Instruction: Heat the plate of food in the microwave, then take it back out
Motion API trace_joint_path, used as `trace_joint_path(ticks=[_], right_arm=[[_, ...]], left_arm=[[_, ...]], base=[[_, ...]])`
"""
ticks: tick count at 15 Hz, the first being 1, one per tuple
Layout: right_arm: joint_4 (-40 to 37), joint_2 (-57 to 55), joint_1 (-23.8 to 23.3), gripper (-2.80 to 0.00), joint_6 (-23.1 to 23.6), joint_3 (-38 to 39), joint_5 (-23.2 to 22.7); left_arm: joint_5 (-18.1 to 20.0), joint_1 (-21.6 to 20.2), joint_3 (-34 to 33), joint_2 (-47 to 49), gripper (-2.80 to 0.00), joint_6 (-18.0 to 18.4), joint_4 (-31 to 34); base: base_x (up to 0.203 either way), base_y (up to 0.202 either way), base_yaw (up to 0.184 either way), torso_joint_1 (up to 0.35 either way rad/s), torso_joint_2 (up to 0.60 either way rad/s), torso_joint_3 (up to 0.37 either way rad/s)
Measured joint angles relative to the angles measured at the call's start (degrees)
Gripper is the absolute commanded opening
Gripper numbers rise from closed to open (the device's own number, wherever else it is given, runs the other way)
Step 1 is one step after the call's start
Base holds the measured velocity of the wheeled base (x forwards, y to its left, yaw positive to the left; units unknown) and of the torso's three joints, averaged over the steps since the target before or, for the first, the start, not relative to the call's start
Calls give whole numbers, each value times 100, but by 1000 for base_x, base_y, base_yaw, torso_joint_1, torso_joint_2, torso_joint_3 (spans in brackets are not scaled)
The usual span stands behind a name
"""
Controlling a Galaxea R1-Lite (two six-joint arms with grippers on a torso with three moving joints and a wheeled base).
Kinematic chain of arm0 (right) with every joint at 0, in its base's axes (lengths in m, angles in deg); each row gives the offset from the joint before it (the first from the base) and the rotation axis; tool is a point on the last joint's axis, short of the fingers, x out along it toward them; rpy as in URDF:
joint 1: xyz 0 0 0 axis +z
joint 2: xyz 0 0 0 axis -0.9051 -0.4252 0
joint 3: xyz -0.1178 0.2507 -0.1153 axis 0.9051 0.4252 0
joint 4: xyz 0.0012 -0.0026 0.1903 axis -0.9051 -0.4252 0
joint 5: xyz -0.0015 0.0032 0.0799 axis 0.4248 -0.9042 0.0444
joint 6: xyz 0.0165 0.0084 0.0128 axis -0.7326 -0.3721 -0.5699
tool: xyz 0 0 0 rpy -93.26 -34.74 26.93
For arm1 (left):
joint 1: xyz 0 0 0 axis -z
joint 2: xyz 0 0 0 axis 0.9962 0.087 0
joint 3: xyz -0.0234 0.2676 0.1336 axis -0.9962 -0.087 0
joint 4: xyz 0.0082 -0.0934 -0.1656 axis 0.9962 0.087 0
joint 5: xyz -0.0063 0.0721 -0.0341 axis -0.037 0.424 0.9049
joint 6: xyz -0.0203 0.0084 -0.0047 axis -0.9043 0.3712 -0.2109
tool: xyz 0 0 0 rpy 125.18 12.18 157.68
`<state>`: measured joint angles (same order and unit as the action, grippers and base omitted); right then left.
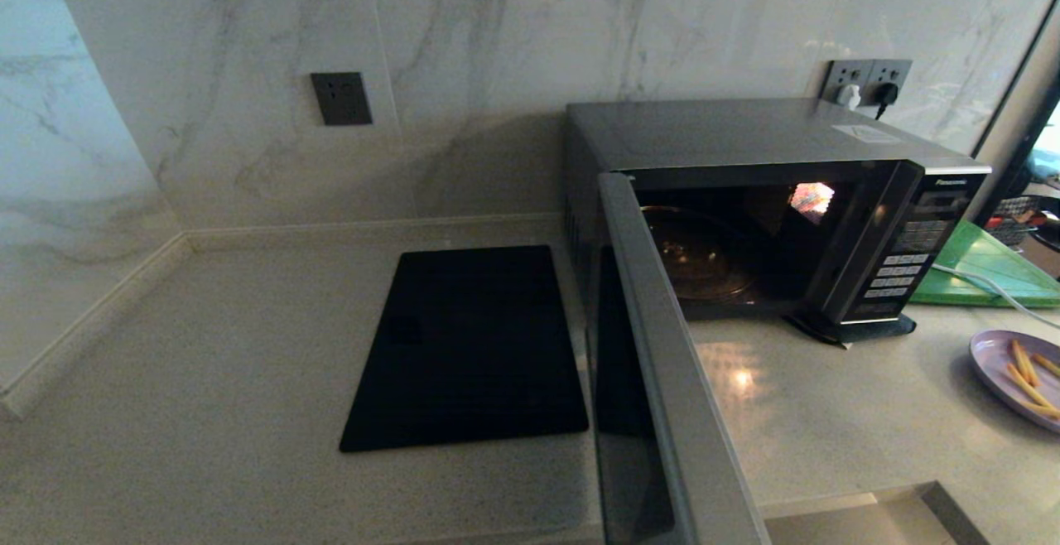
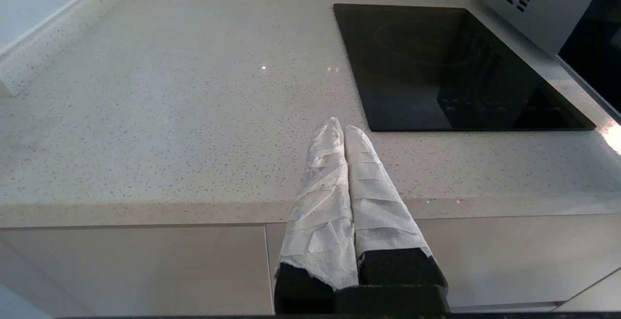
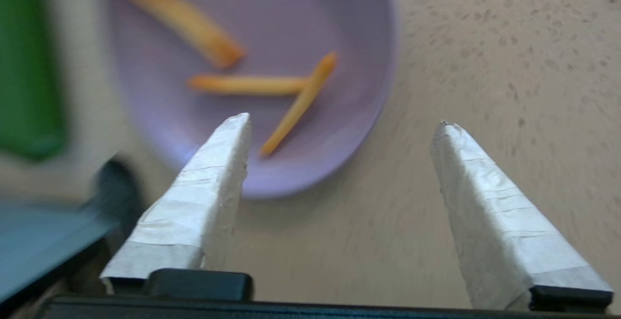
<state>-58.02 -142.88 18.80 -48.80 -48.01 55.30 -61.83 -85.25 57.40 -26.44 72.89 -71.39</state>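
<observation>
— Where is the plate of food [image 1: 1017, 375] seen?
— On the counter [image 1: 828, 429], right of the microwave [image 1: 770, 214], whose door is swung open.
— And the grippers?
— The right gripper [image 3: 342, 125] is spread wide above the plate; the left gripper [image 2: 339, 127] is pressed closed, empty.

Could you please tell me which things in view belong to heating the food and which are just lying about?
Job:
plate of food
microwave, door open
right gripper, open near the plate

Lying about:
black slab
green board
left gripper, shut, idle
</observation>
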Motion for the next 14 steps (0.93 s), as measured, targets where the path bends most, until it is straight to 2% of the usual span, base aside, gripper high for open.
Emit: trace_joint_path(ticks=[3, 4, 6, 8, 10, 14], right_arm=[[-17, 869, 74, 0, 311, 304, -395], [-65, 1258, 156, -280, 589, 465, -576], [-236, 2082, 491, -280, 1258, 763, -835], [-373, 2845, 1176, -280, 1698, 943, -903], [-425, 3447, 1806, -280, 1856, 995, -917], [-453, 4127, 3100, -280, 1886, 790, -942]], left_arm=[[-2, 0, 0, 0, -280, -4, 0], [0, 0, 0, 0, -280, -2, 0], [0, 0, 0, 0, -280, -5, 0], [-2, 0, 0, 0, -280, -2, 0], [-2, 0, 0, 0, -280, -5, 0], [-2, 0, 0, 0, -280, 0, 0]], base=[[0, 0, 0, 0, 0, 0], [0, 0, 0, 0, 0, 0], [0, 0, 0, 0, 0, 0], [0, 0, 0, 0, 0, 0], [0, 0, 0, 0, 0, 0], [0, 0, 0, 0, 0, 0]])
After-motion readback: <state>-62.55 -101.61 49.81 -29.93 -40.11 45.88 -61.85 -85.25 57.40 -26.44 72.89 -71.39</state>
